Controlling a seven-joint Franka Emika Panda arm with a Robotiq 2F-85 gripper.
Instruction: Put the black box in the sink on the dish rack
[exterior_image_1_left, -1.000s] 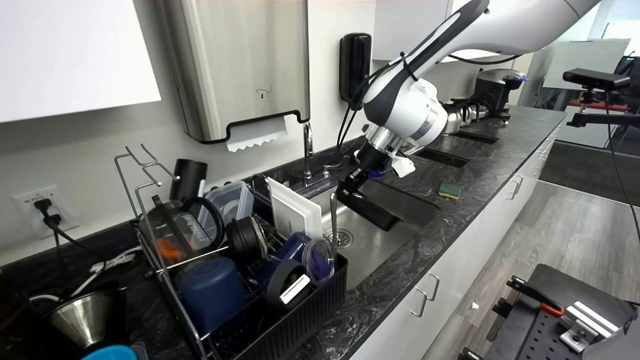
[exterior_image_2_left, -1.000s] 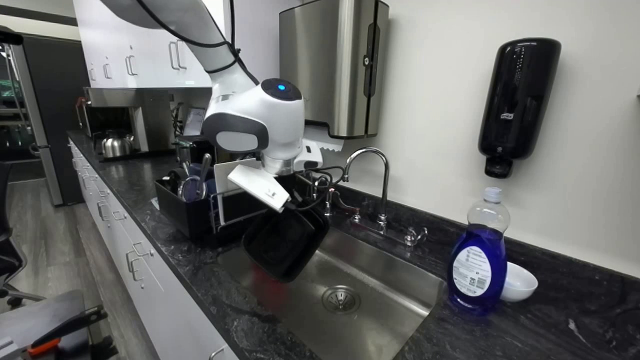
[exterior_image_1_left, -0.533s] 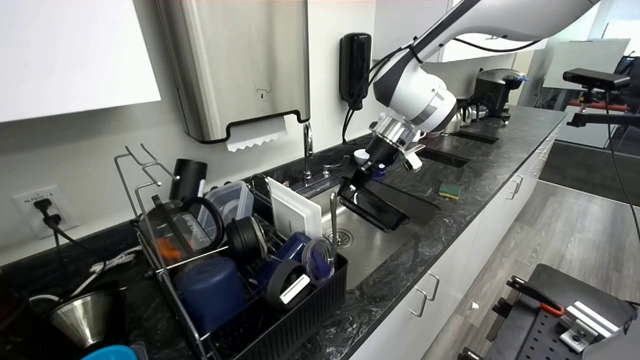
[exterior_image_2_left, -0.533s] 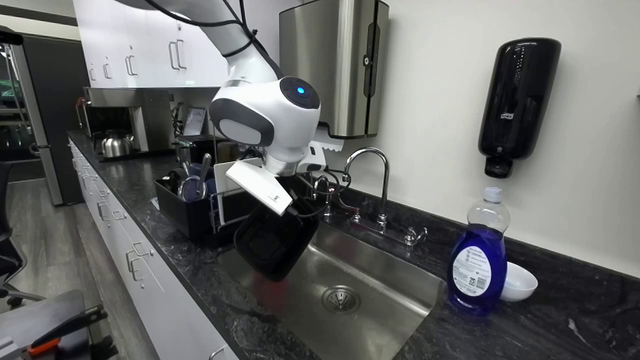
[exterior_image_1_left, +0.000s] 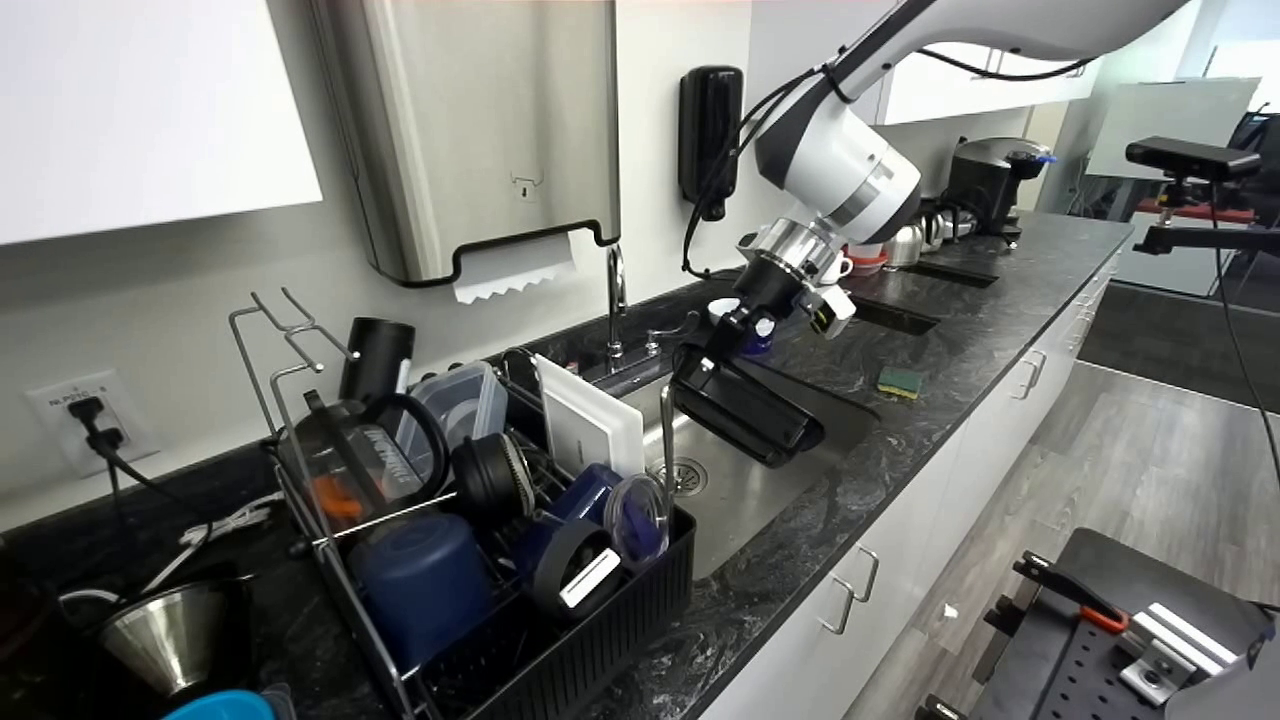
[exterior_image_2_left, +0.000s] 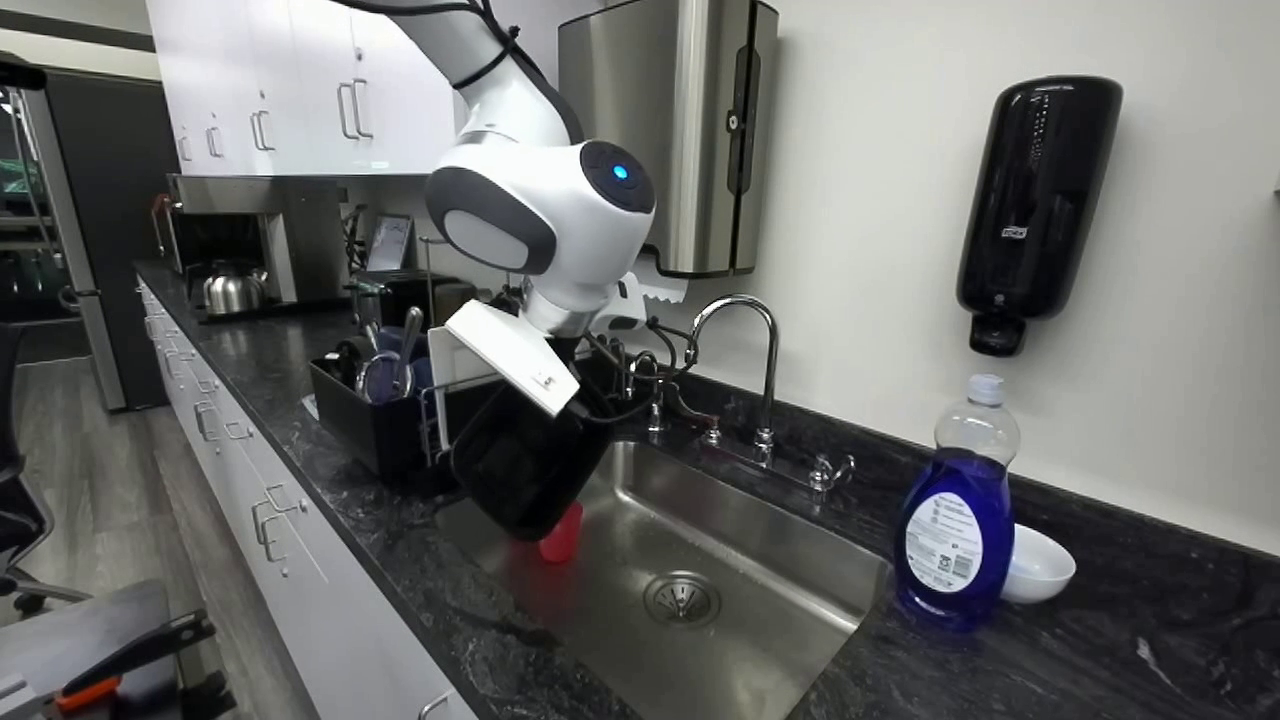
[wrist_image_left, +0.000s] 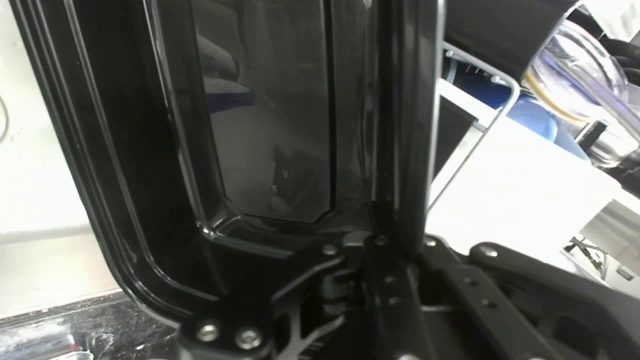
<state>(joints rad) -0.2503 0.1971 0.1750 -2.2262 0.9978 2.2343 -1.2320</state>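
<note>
The black box (exterior_image_1_left: 752, 415) is a shallow rectangular tray held tilted above the steel sink (exterior_image_2_left: 740, 545). It also shows in an exterior view (exterior_image_2_left: 520, 462), and its hollow inside fills much of the wrist view (wrist_image_left: 275, 130). My gripper (wrist_image_left: 395, 245) is shut on one wall of the box near a corner; the gripper also shows in an exterior view (exterior_image_1_left: 708, 362). The dish rack (exterior_image_1_left: 630, 620) stands beside the sink, full of dishes; its black tray also shows in an exterior view (exterior_image_2_left: 385, 440). The box hangs close to the rack's sink-side end.
White square dishes (exterior_image_1_left: 598, 425) stand in the rack on the sink side. A red cup (exterior_image_2_left: 562, 535) is in the sink under the box. The faucet (exterior_image_2_left: 768, 370) rises behind the sink. A blue soap bottle (exterior_image_2_left: 945, 530), white bowl (exterior_image_2_left: 1040, 565) and sponge (exterior_image_1_left: 899, 382) are on the counter.
The wrist has shifted and turned. The box, still held, has moved slightly up and toward the rack side in an exterior view, its tilt changed. The red cup shows more clearly now.
</note>
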